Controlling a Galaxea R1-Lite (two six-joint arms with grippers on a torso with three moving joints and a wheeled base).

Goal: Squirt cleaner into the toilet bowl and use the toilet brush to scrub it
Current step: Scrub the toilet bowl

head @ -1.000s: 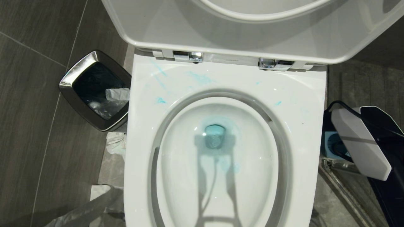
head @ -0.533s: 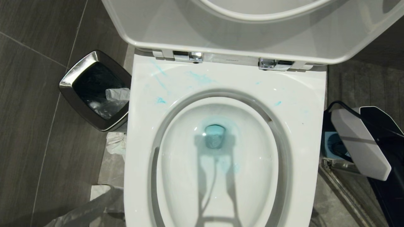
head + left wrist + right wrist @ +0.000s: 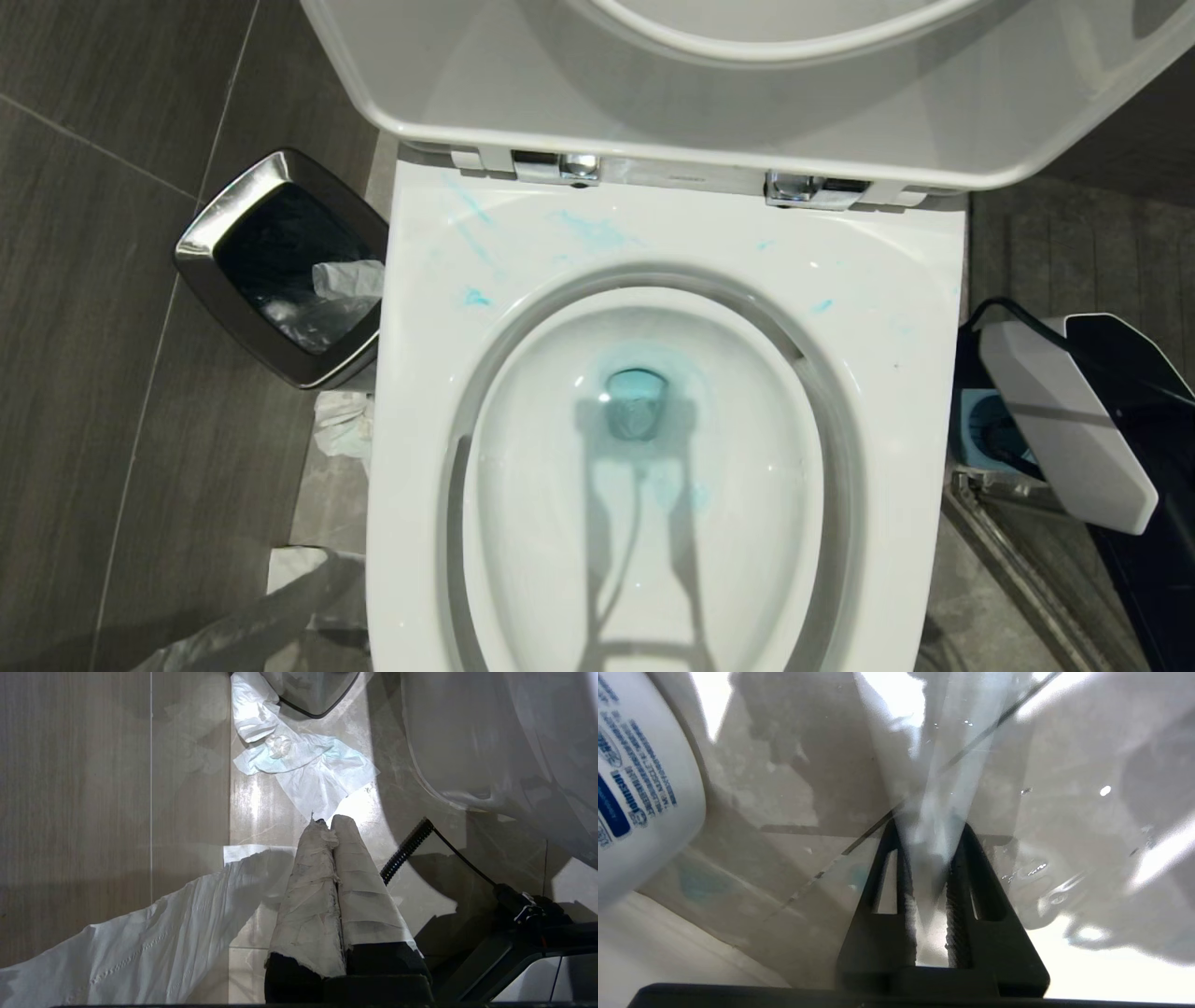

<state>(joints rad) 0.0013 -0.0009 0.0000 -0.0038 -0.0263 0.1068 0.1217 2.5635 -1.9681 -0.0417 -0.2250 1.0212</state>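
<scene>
The long slim white plastic toilet brush handle (image 3: 945,788) is squeezed by the right tool (image 3: 930,877) beside the big shiny white toilet bowl (image 3: 653,252); the left tool (image 3: 329,826) is closed tight.

Head view: set high, facing steeply down onto the toilet bowl (image 3: 653,280), raised lid at the top edge, chrome-rimmed bin (image 3: 280,266) on the robot's left, right arm (image 3: 1064,420) at the right edge; left wrist view: low beside the bowl's outer wall, looking past the left gripper (image 3: 329,823) at floor tiles and tissue (image 3: 303,765), the tissue shared with the head view; right wrist view: very close, looking along the right gripper (image 3: 931,854) at a white handle and a white bottle (image 3: 635,788).
</scene>
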